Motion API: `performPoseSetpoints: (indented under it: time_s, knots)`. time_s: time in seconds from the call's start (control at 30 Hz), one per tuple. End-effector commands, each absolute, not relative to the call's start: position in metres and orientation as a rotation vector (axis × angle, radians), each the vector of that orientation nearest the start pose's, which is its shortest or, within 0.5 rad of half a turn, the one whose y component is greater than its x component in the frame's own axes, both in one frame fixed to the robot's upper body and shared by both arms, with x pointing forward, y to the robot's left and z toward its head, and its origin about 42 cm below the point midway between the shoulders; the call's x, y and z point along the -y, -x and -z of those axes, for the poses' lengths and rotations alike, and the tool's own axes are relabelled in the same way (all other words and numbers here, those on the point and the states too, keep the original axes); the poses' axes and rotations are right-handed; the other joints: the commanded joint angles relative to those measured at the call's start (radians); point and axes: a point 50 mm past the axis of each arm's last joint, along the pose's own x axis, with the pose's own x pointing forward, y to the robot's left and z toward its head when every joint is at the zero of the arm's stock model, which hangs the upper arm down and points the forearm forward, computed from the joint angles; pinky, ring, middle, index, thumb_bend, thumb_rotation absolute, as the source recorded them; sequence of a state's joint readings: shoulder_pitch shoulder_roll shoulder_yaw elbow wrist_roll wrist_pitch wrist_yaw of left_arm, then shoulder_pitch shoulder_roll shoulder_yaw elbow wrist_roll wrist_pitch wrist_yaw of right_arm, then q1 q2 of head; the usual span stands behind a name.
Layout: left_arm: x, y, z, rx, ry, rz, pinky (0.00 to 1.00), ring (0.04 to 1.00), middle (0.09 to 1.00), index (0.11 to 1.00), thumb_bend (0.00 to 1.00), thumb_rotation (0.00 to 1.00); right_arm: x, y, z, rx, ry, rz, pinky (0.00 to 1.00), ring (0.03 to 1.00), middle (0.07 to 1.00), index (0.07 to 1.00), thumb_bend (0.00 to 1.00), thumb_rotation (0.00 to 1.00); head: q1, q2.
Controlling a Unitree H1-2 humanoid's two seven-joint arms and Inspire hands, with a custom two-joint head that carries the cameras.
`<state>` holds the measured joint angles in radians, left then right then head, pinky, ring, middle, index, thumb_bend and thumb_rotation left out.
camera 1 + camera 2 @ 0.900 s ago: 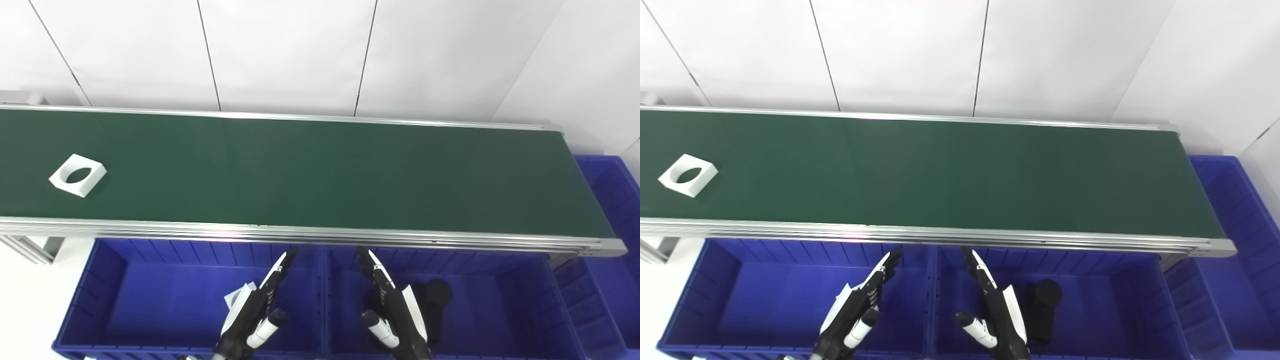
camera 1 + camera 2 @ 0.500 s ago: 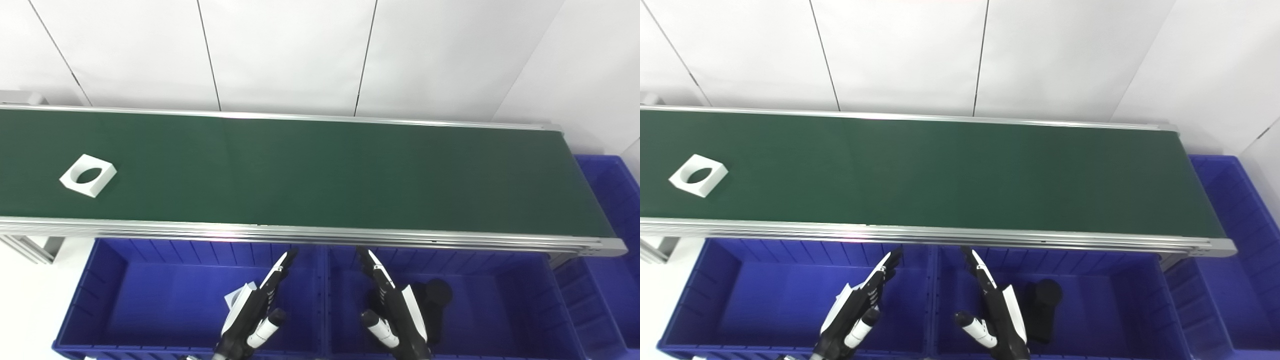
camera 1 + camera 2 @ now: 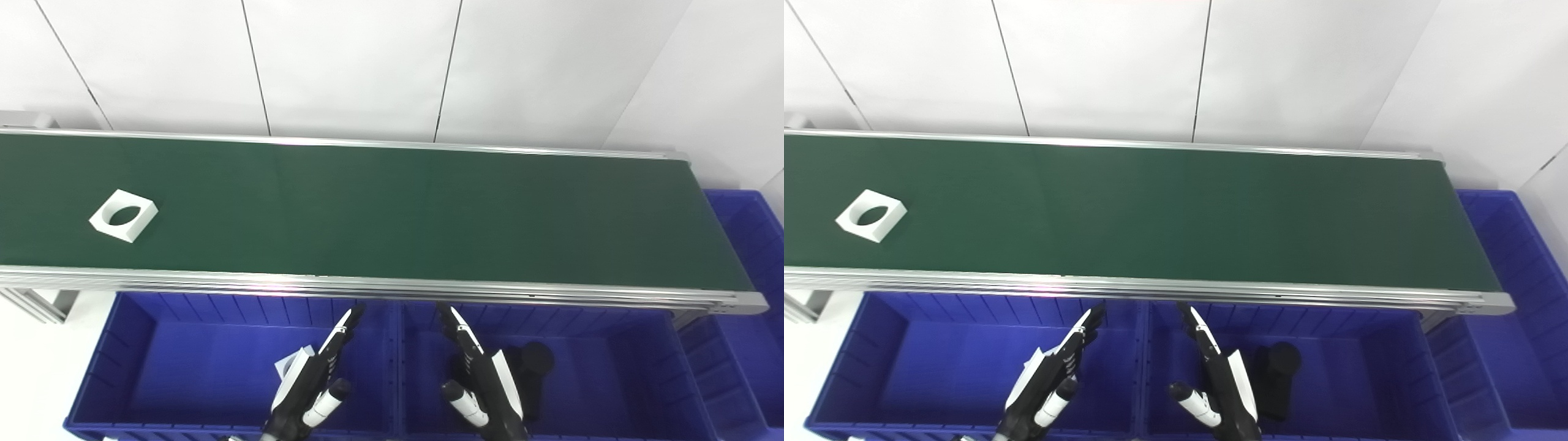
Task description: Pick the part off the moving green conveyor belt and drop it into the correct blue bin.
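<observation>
Left eye view, white part [image 3: 123,215] on green belt [image 3: 392,214], left hand [image 3: 312,380] and right hand [image 3: 481,380] empty, fingers spread, over blue bins [image 3: 184,367]

Green conveyor belt [image 3: 392,208] lying open along whole length; only white part [image 3: 124,215] sitting near left end. Silver near rail [image 3: 367,286] standing between both hands and belt. Black part [image 3: 531,367] occupying right bin [image 3: 612,367] beside right hand [image 3: 484,383].

Bright even overhead light, sharp focus, faint glare on conveyor rail [image 3: 367,285], soft shadows
</observation>
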<state>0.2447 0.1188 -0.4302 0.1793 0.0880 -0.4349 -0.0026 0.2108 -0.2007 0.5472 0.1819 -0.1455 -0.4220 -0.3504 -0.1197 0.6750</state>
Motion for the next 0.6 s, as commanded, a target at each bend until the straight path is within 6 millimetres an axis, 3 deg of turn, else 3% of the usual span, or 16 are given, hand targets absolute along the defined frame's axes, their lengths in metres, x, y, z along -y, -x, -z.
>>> performPoseSetpoints:
  time_s: [0.0, 0.57]
  knots:
    - [-0.145, -0.1641, -0.0247, 0.07, -0.081, 0.414, 1.0, 1.0, 1.0, 0.977, 0.85, 1.0, 0.1595, -0.1651, -0.0236, 0.112, 0.175, -0.24, 0.92, 0.946, 0.95, 0.937, 0.88, 0.95, 0.001, -0.001]
    - [-0.1456, -0.1643, -0.0234, 0.064, -0.076, 0.413, 1.0, 1.0, 1.0, 0.973, 0.87, 1.0, 0.1595, -0.1651, -0.0229, 0.101, 0.159, -0.246, 0.93, 0.953, 0.953, 0.939, 0.89, 0.94, -0.002, -0.003]
